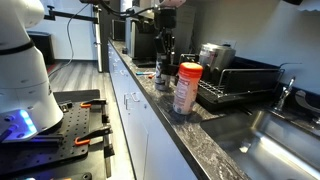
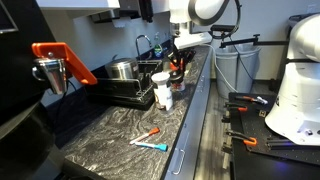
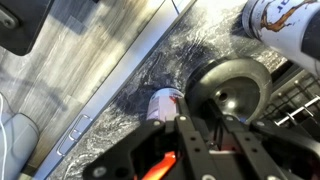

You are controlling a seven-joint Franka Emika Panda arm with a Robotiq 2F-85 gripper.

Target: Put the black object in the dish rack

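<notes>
The black object is a round black cup-like piece with a shiny inside, seen from above in the wrist view. My gripper has its fingers close together on the cup's near rim and holds it over the marbled counter. In both exterior views the gripper hangs beside the dish rack, a wide black wire rack. The rack's edge also shows in the wrist view.
A tall red-lidded jar stands on the counter next to the rack. A white printed can stands below the gripper. A steel pot sits in the rack. Pens lie on the counter. A sink lies beyond the rack.
</notes>
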